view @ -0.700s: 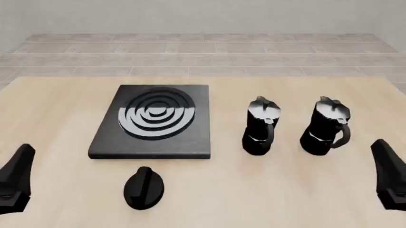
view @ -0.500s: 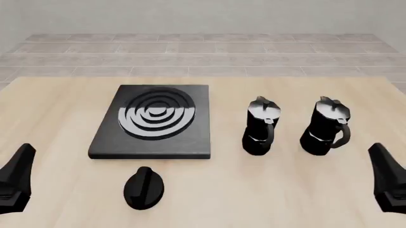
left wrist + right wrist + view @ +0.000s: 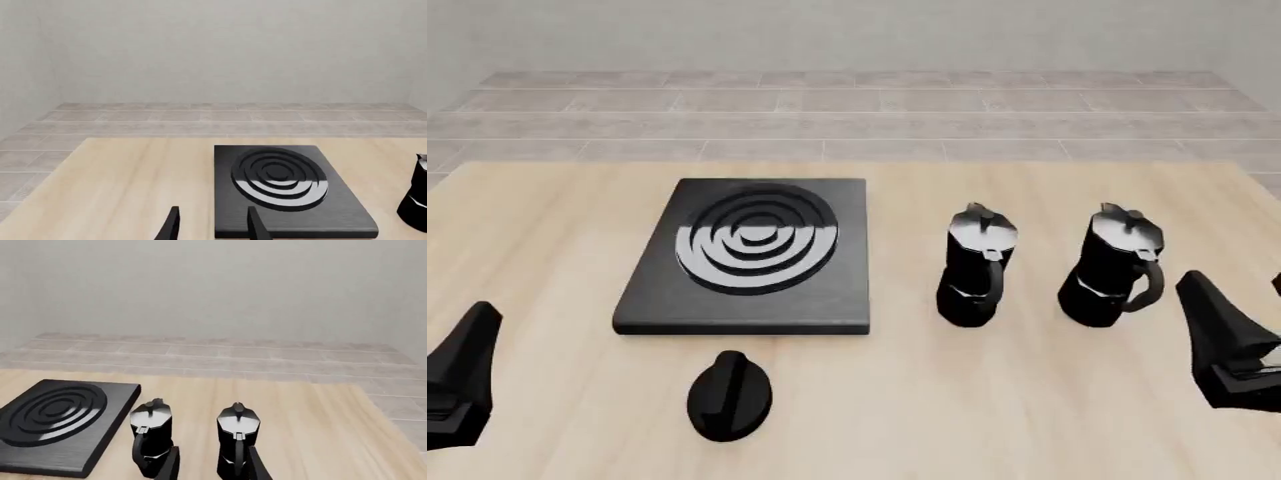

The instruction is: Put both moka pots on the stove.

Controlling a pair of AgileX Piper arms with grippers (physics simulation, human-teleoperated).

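Two black moka pots with silvery lids stand upright on the table right of the stove (image 3: 747, 255): the left pot (image 3: 976, 268) and the right pot (image 3: 1118, 268). My right gripper (image 3: 1214, 315) hovers open just to the near right of the right pot, touching nothing. In the right wrist view its fingers (image 3: 171, 465) frame the right pot (image 3: 238, 440) ahead, with the left pot (image 3: 152, 437) and the stove (image 3: 57, 420) beside it. My left gripper (image 3: 474, 335) is open at the near left, and in its wrist view, the left gripper (image 3: 213, 227) faces the stove (image 3: 280, 185).
A low round black knob (image 3: 729, 395) lies on the table (image 3: 547, 230) just in front of the stove. A tiled floor and plain wall lie beyond the table's far edge. One pot (image 3: 417, 200) shows at the edge of the left wrist view.
My right gripper has moved left and forward, closer to the right moka pot. The left gripper, both pots and the stove have stayed still.
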